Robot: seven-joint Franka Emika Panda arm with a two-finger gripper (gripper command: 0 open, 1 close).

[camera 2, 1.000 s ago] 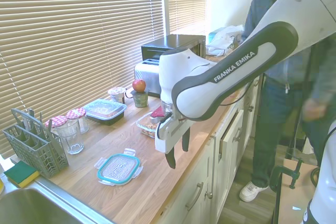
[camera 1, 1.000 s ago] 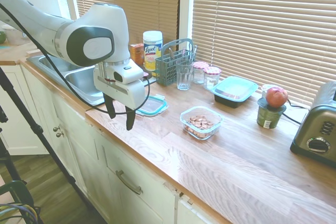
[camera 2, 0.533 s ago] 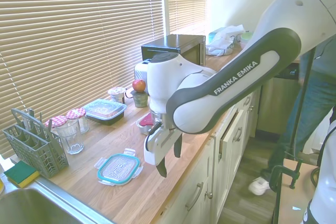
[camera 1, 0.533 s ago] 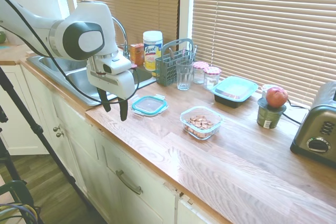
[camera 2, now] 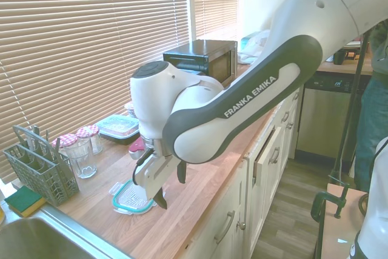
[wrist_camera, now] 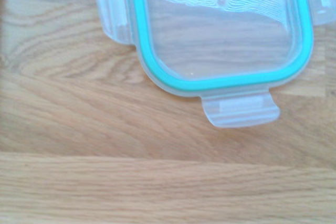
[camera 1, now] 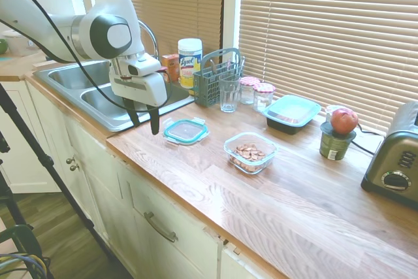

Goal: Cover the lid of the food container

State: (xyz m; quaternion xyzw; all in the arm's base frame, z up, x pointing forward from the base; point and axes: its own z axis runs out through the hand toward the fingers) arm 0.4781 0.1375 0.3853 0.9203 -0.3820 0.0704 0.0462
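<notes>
Sunlit wooden blinds [camera 1: 326,31], wood countertop [camera 1: 274,200], steel sink [camera 1: 98,99], white cabinets [camera 1: 157,227].

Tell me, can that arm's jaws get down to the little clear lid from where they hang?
Probably yes. The gripper hangs open just beside the lid, which lies flat on the bare countertop with nothing on it or crowding it; the food container stands well apart.

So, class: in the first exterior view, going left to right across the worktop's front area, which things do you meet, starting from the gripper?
gripper → lid → food container → green can topped by an apple → toaster
</notes>
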